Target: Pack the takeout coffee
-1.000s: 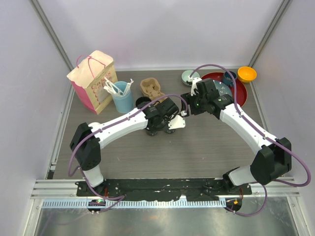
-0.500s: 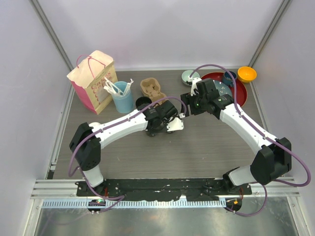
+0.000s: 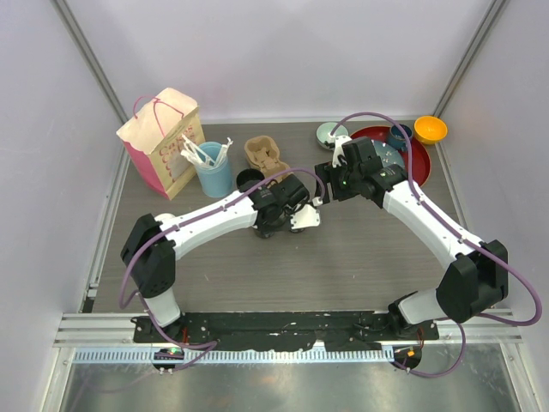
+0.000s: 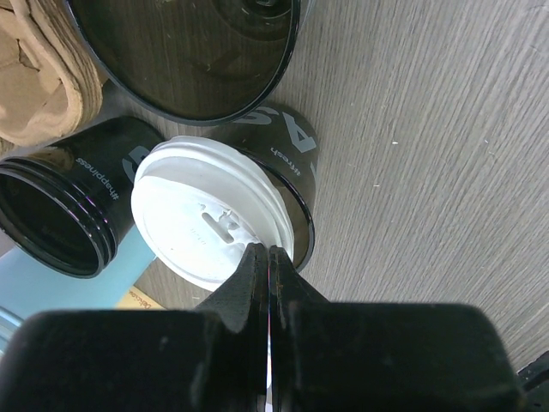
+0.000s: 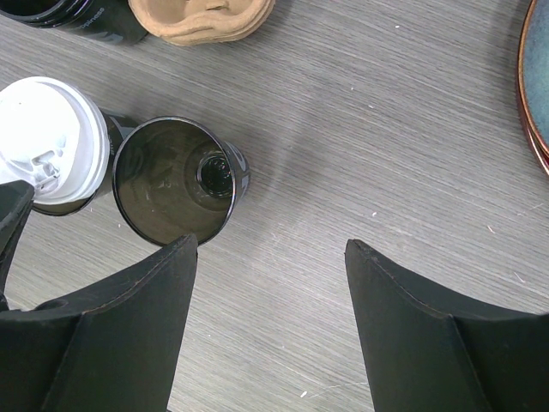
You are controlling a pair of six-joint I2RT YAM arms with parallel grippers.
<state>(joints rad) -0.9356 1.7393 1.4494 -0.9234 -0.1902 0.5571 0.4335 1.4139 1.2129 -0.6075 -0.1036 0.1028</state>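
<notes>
Takeout coffee: two black paper cups near the middle of the counter (image 4: 429, 172), well in from every edge.
Lidded cup (image 4: 296, 167): upright, with a white lid (image 4: 202, 223) sitting slightly askew on its rim.
Open cup (image 4: 77, 184): upright with no lid, just behind the lidded cup; the walls look close, but I cannot tell if they touch.
Writing: the lidded cup carries large grey letters "A" and "S", with small print beside them that reads "afresh". The open cup has a small line ending in "happiness". The pattern on the pink paper bag (image 3: 159, 142) is not legible.
Left claw (image 4: 267, 257): fingers pressed together, tips at the near edge of the white lid. Whether the rim is caught between them cannot be told.
Right claw (image 5: 270, 249): spread wide above bare counter, holding nothing.
Dark glass (image 5: 176, 180): a smoky see-through vessel standing just right of the lidded cup, just beyond one finger of the right claw.
Crowding: the brown cup carrier (image 5: 202, 17) lies just far of the cups and the light-blue cup (image 3: 214, 176) stands to their left.
Open room: bare counter stretches near and right of the cups; a red plate (image 3: 369, 136) lies at the far right.
</notes>
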